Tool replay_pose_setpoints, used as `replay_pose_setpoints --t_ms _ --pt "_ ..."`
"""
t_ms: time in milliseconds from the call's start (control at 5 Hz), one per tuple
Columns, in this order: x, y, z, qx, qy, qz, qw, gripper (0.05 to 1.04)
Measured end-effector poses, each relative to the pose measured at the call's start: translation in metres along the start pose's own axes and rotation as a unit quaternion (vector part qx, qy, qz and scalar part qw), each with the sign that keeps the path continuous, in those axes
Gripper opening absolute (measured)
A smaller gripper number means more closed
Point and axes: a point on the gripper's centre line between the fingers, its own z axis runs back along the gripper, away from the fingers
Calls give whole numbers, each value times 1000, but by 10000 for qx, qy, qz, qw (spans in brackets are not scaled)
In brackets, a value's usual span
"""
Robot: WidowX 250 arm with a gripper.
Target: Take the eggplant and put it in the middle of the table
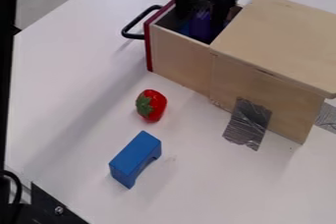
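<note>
Black gripper (205, 14) is at the open drawer (179, 53), right by the purple eggplant (201, 24), which is inside this drawer, but I cannot tell whether it grasps the eggplant or is free of it. So the step in hand, as I judge, is the picking, and the next move requires a secure hold and a lift above the drawer wall. After this, the eggplant should go to the middle of the table (69, 95), without touching 2 other things, the strawberry (154, 105) and the blue block (136, 156).
</note>
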Motion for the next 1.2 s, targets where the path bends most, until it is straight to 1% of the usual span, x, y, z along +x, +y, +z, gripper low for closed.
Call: replay_pose_setpoints --t_ms 200,400,600,800,1000,1200 --pt "0 1 -2 12 24 19 10000 1000" --pt "1 1 -7 -16 69 -1 10000 975" --pt "2 2 -7 -7 31 -11 10000 885" --pt "1 3 -7 1 32 -12 10000 885" --pt "-6 3 -5 20 -43 -65 10000 885" --pt "-21 5 19 0 -306 -149 9994 885"
